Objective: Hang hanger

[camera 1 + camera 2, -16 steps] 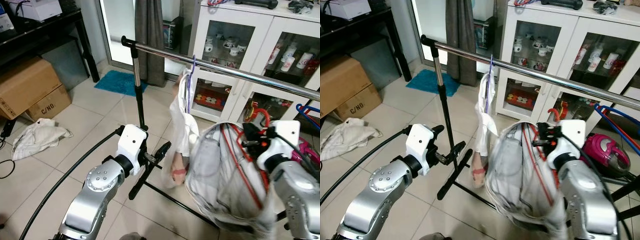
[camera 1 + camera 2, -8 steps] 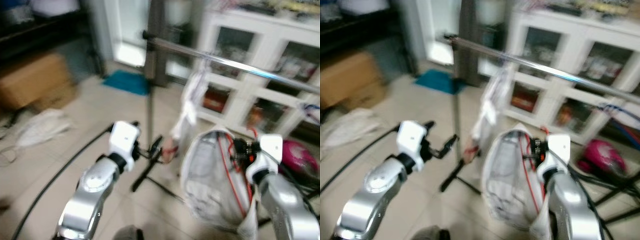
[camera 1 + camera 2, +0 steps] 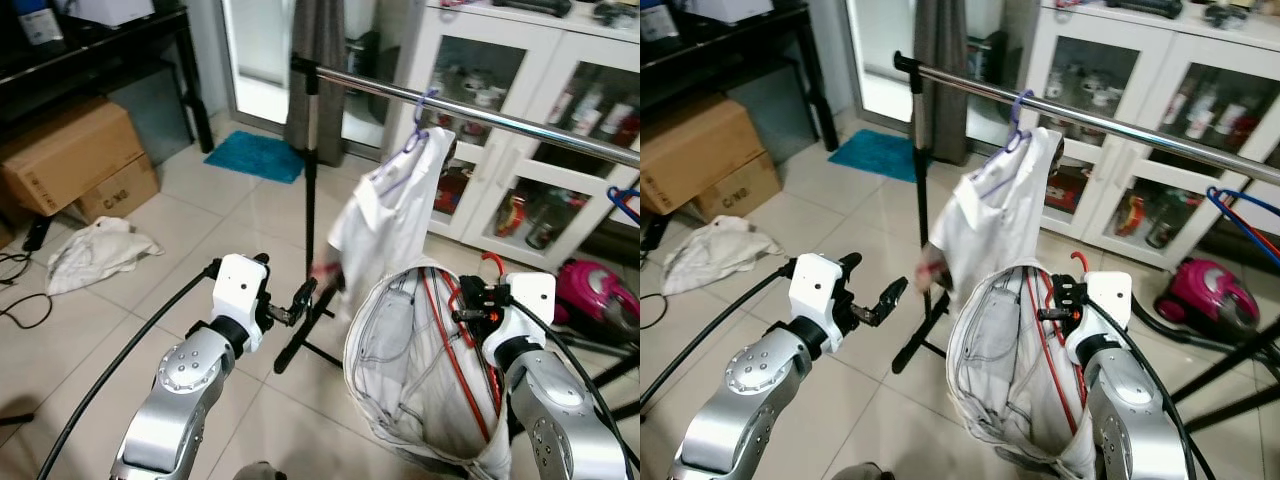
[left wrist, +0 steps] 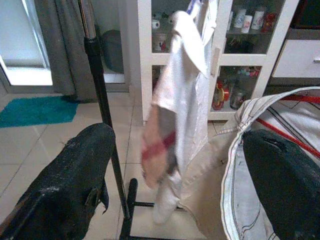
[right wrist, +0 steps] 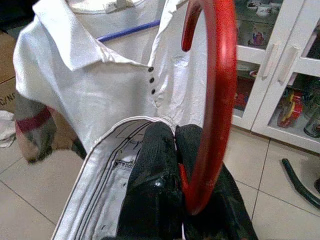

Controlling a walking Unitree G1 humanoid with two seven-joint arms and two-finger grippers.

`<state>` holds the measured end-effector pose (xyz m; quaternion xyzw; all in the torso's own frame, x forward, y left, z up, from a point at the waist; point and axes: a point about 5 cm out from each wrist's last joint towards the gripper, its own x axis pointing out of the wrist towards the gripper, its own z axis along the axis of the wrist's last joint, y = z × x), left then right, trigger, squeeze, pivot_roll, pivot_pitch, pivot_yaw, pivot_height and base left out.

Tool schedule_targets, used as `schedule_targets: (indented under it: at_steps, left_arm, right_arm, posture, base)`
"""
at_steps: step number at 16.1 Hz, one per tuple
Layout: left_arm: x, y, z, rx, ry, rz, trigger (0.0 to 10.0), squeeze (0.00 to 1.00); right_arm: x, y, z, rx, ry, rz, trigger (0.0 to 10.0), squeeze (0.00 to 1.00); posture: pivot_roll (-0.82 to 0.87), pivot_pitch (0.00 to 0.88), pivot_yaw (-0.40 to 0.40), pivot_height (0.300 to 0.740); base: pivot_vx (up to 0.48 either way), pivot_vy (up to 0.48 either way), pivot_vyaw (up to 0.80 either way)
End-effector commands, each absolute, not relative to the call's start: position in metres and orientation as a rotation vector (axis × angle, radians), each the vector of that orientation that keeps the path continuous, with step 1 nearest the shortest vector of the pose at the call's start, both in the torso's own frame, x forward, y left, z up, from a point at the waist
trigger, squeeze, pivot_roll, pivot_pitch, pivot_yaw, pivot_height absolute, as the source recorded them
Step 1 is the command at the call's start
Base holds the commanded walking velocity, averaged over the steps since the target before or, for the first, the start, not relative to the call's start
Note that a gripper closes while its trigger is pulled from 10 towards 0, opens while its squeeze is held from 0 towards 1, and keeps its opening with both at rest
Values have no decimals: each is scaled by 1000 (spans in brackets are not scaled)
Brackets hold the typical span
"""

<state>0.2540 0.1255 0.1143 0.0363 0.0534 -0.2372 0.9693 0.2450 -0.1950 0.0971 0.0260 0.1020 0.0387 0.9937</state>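
My right gripper is shut on the neck of a red hanger, just below its hook. The hanger carries pale grey-white trousers that hang open below the gripper. It is below and in front of the chrome clothes rail. A white polo shirt hangs from the rail on a purple hanger, just left of and behind the trousers. To the left, my left gripper is open with nothing between its fingers, and it points at the rack's black upright post.
A white cabinet with glass doors stands behind the rail. A pink vacuum cleaner and black rack legs lie on the right. Cardboard boxes, a crumpled white cloth, a teal mat and floor cables are on the left.
The whole picture has shifted and sharpened as the camera moved. The white shirt has swung round on the rail and now hangs spread wider. Both grippers keep their states.
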Motion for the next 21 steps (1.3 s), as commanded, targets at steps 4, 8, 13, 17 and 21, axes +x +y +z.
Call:
schedule_targets:
  at_steps: [4,8,13,17,21]
  left_arm:
    - [251,124,108,84,129,-491,10000,0]
    - [252,124,108,89,130,-496,10000,0]
    - [257,127,100,164,170,-516,10000,831]
    - [275,127,99,148,172,-590,10000,1000]
    - [298,114,93,176,195,-714,10000,314]
  right_arm:
    - [249,-194,107,36,146,83,0,0]
    - [250,-194,108,35,144,88,0,0]
    - [254,-184,119,45,112,176,0,0]
    - [255,-170,141,126,45,391,0,0]
    - [251,-158,160,168,-9,585,0,0]
  posture:
    - [90,16,-23,740]
    - [90,13,-24,740]
    - [85,0,-18,740]
    - [86,0,-18,740]
    - [77,0,-14,740]
  base:
    - [-251,0,0]
    - [-187,0,0]
    - [0,0,0]
    - [0,0,0]
    - [0,0,0]
